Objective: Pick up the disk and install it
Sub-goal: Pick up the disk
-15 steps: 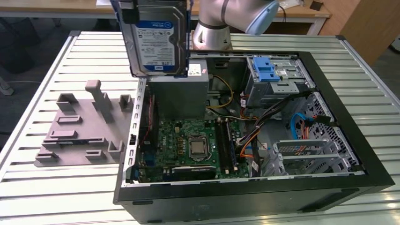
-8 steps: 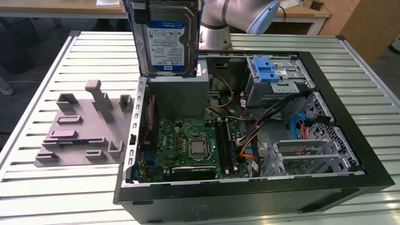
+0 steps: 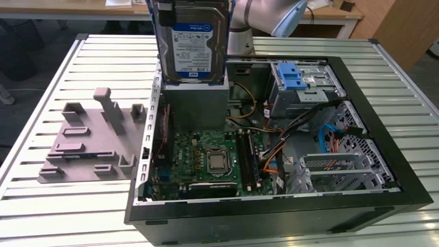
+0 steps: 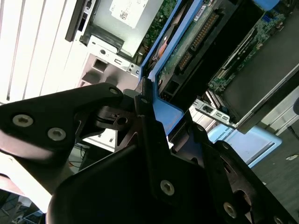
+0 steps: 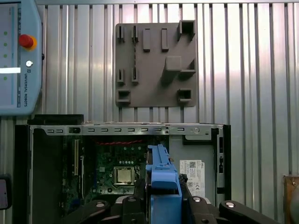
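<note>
- Disk (image 3: 199, 43) is hanging upright over the open computer case (image 3: 384, 154), its long axis running vertically and its white-and-blue label facing the exterior camera.
- Its lower edge is showing just above the grey power supply (image 3: 195, 105), at the end of the case farther from that camera, beyond the motherboard (image 3: 205, 154); I cannot tell whether the two are touching.
- The gripper (image 4: 168, 119) is clamping the blue bracket (image 5: 163, 182) at one short end, with a finger pressing on each side in both wrist views.
- The green circuit-board side is showing in the second wrist view.
- The grey holder (image 3: 82, 149) with upright posts is lying on the slatted table (image 3: 55, 216), beside the case on the exterior view's left.
</note>
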You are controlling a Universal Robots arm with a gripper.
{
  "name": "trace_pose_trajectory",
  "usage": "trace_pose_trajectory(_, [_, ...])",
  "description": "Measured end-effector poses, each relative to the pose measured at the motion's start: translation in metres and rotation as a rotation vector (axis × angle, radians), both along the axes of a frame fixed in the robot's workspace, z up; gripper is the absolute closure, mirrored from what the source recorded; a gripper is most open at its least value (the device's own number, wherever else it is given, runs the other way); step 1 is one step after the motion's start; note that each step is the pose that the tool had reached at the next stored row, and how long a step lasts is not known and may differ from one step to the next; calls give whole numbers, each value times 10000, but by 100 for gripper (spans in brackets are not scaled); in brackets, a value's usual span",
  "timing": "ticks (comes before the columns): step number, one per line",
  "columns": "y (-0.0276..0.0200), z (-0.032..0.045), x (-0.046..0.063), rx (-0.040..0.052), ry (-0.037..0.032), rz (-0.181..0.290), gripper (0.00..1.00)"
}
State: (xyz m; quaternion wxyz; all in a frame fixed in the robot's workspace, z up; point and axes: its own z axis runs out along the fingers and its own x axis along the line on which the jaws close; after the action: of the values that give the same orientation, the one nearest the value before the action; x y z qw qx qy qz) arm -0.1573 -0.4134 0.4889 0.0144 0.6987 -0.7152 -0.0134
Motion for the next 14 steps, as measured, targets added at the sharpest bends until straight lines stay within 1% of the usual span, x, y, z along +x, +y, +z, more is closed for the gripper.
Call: trace_pose_trajectory(14, [0, 0, 225, -1, 0, 0, 64])
